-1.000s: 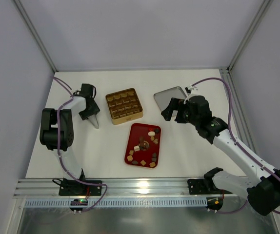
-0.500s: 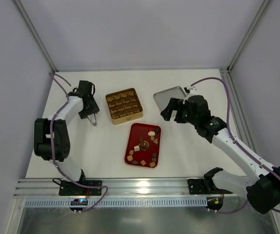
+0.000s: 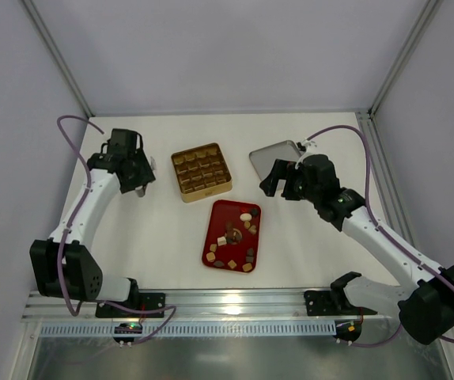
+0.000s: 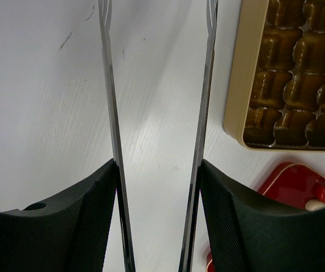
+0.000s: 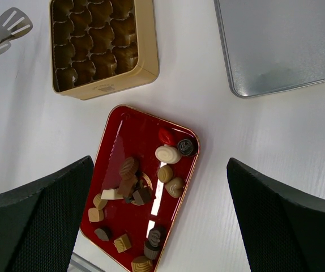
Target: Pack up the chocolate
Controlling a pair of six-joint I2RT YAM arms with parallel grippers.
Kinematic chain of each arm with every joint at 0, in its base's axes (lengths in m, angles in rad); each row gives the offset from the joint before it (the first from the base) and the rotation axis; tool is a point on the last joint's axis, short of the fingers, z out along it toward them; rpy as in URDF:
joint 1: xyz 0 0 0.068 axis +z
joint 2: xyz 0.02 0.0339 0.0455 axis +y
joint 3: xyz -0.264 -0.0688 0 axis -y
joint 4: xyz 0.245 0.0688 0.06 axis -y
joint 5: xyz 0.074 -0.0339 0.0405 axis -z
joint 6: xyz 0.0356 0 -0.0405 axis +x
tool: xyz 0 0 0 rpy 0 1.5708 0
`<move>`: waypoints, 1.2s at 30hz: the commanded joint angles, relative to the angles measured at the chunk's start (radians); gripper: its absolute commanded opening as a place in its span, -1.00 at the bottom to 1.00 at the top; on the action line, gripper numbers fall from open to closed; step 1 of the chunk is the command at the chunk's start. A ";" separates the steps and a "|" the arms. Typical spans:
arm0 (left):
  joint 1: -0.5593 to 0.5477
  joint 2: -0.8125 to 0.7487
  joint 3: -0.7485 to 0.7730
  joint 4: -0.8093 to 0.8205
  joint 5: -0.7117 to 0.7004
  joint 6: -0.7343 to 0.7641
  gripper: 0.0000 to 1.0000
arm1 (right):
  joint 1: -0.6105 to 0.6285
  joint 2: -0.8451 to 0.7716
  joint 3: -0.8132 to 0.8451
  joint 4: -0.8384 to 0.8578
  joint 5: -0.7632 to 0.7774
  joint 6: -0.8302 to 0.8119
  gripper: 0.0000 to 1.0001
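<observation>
All the chocolate pieces (image 5: pixel 129 168) lie loose on the red tray (image 5: pixel 116 148), none of them packed yet. They are dark, tan and cream. Most sit in a crowd toward the near end of the tray, and a few sit close together at its far right corner. Just beyond the far end of the tray stands the gold box (image 5: pixel 144 69), and every compartment that shows is empty. The silver lid (image 5: pixel 287 45) lies on the tabletop (image 3: pixel 172 237), beyond the tray and to its right.

The left gripper (image 4: pixel 159 170) is far-left of the tray, past the box and well apart from the pieces. It is clamped on a pair of metal tongs (image 4: pixel 110 102), whose two thin blades stand apart with nothing between them. The right gripper (image 5: pixel 159 164) hangs above the far right side of the tray, with its fingers spread wide and empty.

I judge that the step in hand is to bring the tongs over to the tray for a first piece. To do it well, I would choose a piece at the edge of its group, such as the cream oval piece (image 5: pixel 168 154) near the far right corner of the tray, not one from the crowd. The blade tips should come down on both sides of it, low against the tray floor, and close softly, because a small smooth piece may slip out sideways. Then lift straight up before crossing to the box.
</observation>
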 commanded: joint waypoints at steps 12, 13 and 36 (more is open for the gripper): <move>-0.102 -0.163 0.138 -0.209 0.039 0.066 0.05 | 0.001 -0.008 0.035 0.026 0.017 0.015 1.00; -0.110 -0.179 0.144 -0.224 0.039 0.066 0.04 | 0.002 -0.009 0.035 0.024 0.019 0.016 1.00; -0.335 -0.357 0.230 -0.391 0.245 0.084 -0.04 | 0.002 -0.074 0.072 -0.095 0.109 0.024 1.00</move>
